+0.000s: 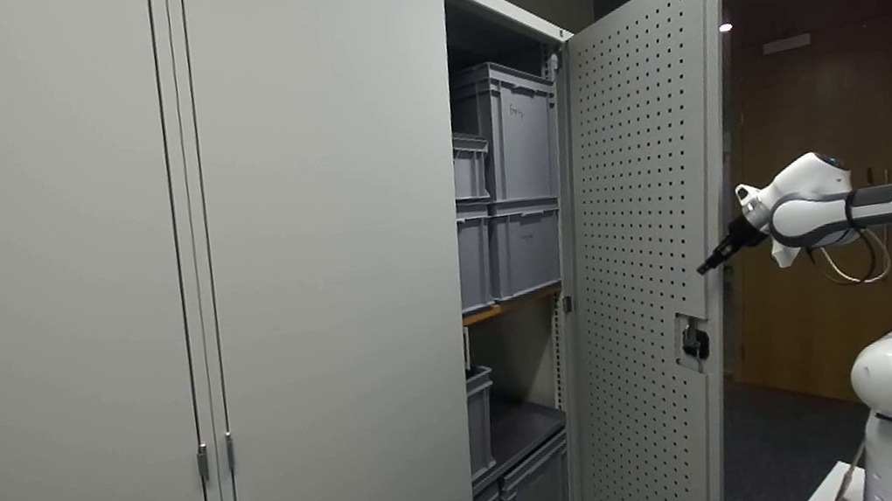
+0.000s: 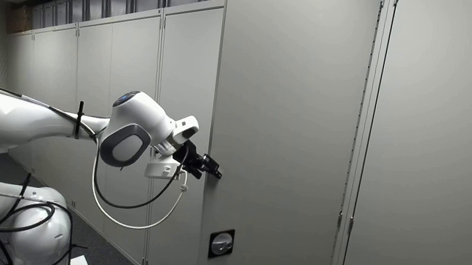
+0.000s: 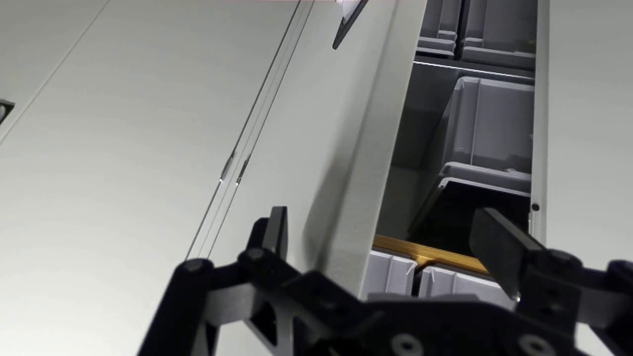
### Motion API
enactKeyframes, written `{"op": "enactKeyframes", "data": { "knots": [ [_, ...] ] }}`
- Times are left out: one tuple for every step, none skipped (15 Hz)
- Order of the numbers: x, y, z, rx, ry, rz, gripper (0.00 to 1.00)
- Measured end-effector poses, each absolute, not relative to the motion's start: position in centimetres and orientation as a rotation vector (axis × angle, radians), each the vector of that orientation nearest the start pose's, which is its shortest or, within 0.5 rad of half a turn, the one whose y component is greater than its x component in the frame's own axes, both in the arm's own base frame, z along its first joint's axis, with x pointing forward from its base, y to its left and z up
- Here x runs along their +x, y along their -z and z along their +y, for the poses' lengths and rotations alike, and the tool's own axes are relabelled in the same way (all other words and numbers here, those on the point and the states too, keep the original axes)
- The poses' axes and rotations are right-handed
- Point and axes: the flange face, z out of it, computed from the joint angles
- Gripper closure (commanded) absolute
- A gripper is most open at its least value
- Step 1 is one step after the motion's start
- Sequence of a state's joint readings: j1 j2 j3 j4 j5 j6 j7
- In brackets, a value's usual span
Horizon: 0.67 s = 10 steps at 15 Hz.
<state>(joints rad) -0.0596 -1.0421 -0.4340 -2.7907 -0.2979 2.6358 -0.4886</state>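
My black gripper [image 3: 381,212] is open and empty, its two fingers wide apart in the wrist view. The free edge of an open grey cabinet door [image 3: 366,168] runs between the fingers; I cannot tell whether either finger touches it. In both exterior views my gripper [image 1: 705,267] [image 2: 209,175] is at that edge of the door [image 1: 637,169] [image 2: 281,133], above its latch [image 1: 695,342]. The round handle [image 2: 221,243] is on the outer face. One finger shows in front of the outer face, with a shadow below it. The wrist picture looks upside down.
Grey bins [image 1: 529,247] stand on shelves inside the cabinet, one shelf with an orange-brown edge [image 1: 507,306]. A closed cabinet door [image 1: 341,257] covers the cabinet's other half. More closed cabinets [image 2: 132,57] line the wall. Loose cables [image 2: 134,227] hang below the wrist.
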Motion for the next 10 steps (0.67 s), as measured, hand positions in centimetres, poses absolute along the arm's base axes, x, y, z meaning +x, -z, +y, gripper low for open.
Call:
{"op": "enactKeyframes", "data": {
  "knots": [
    [27.7, -55.2, -15.7, -3.049, 1.366, -0.374, 0.0],
    [27.8, -55.4, -15.1, -3.041, 1.372, -0.4, 0.0],
    [28.0, -55.5, -14.6, -3.033, 1.376, -0.423, 0.0],
    [28.1, -55.5, -14.2, -3.026, 1.377, -0.444, 0.0],
    [28.3, -55.6, -13.8, -3.019, 1.378, -0.463, 0.0],
    [28.4, -55.7, -13.4, -3.013, 1.379, -0.481, 0.0],
    [28.6, -55.7, -13.0, -3.006, 1.38, -0.498, 0.0],
    [28.7, -55.8, -12.7, -2.998, 1.384, -0.514, 0.0],
    [28.9, -56.0, -12.3, -2.988, 1.389, -0.531, 0.0],
    [29.1, -56.1, -12.0, -2.977, 1.394, -0.549, 0.0]
  ]
}}
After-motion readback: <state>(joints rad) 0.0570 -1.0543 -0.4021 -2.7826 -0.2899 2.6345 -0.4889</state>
